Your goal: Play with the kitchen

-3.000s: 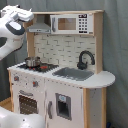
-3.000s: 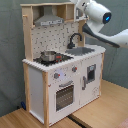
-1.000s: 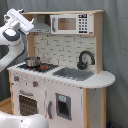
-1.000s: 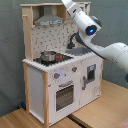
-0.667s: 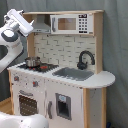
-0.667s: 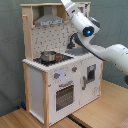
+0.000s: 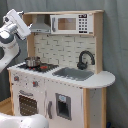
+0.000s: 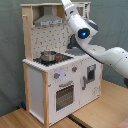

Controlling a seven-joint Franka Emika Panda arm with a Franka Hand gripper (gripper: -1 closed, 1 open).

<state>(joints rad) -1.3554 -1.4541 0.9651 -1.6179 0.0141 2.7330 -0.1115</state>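
The kitchen [image 7: 65,87] is a tall toy of white panels and light wood, seen in both exterior views [image 8: 50,80]. It has a grey hood [image 7: 41,25], a toy microwave [image 7: 70,23], a black faucet [image 7: 85,59], a grey sink [image 7: 74,74] and an oven door [image 8: 64,95]. A metal pot [image 8: 48,56] stands on the stove. My gripper [image 7: 26,30] is high up at the hood's end of the kitchen, level with the top shelf. In the second exterior view the gripper [image 8: 66,5] reaches the kitchen's top edge and my arm hides part of the sink.
My white arm [image 8: 100,50] stretches across from the second exterior view's right, over the counter. A wooden surface [image 8: 100,112] carries the kitchen. A grey curtain hangs behind. A white rounded shape [image 7: 20,121] lies at the first exterior view's bottom left.
The arm has swung in toward the kitchen's upper part near the hood over the last three seconds. In the last second it shifted only a little. The kitchen and pot have not moved.
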